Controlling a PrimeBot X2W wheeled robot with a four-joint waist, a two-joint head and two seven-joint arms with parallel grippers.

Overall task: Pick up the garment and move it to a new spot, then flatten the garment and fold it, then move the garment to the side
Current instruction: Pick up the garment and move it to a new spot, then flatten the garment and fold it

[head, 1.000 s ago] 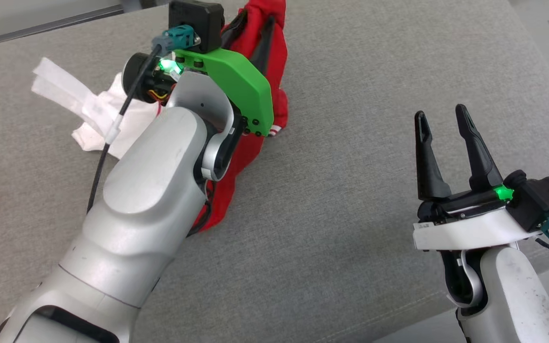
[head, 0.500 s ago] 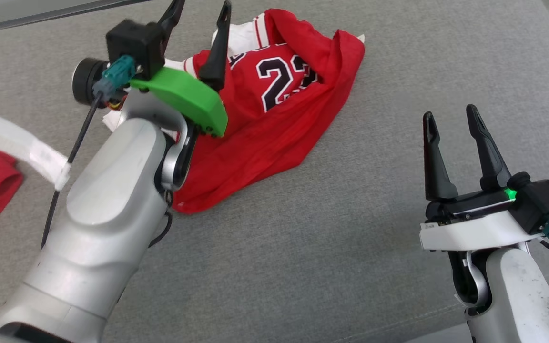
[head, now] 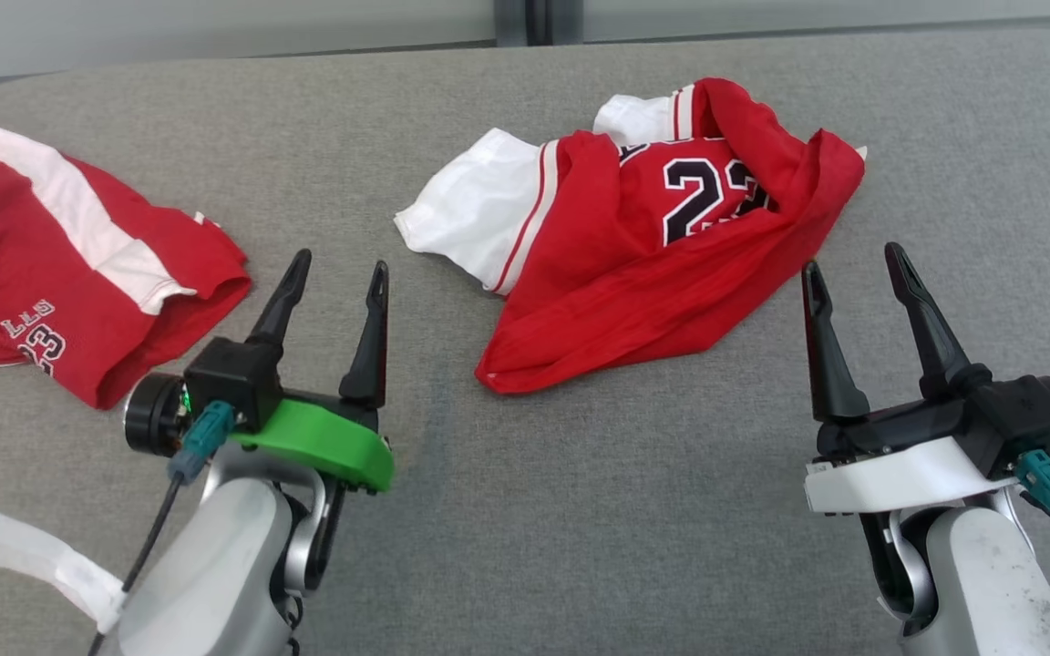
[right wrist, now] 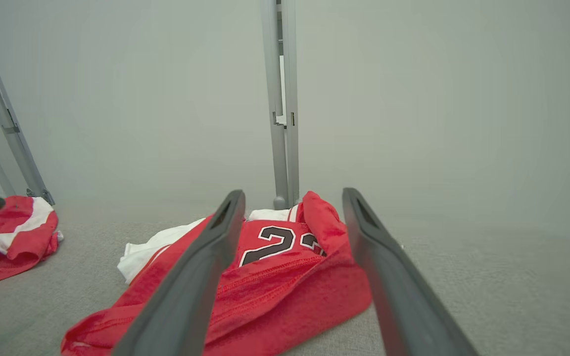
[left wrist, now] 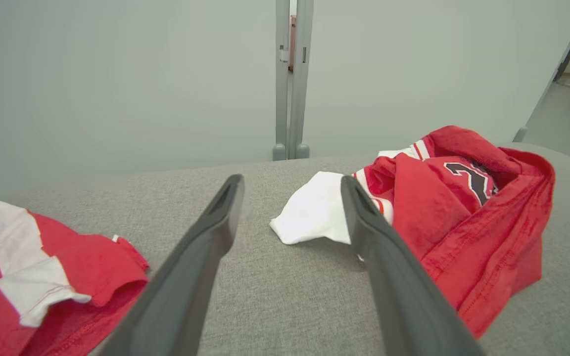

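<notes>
Jersey (head: 653, 246) sits crumpled toward the far edge of the cushion (head: 580, 510), right of middle. Left end effector (head: 341, 261) and right end effector (head: 852, 258) are both spread, empty. Risk imo: a pinch catches several bunched layers so it won't flatten, or lands on the other red garment (head: 60, 264) at the left edge.

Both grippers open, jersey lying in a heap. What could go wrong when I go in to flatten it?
1. The jersey is bunched, red folded over white; a pinch may catch several layers and drag the heap instead of spreading it.
2. A second red garment lies by the left gripper; a wide sweep could snag it.
3. The right gripper sits close to the jersey's edge and could shove it on approach.
</notes>
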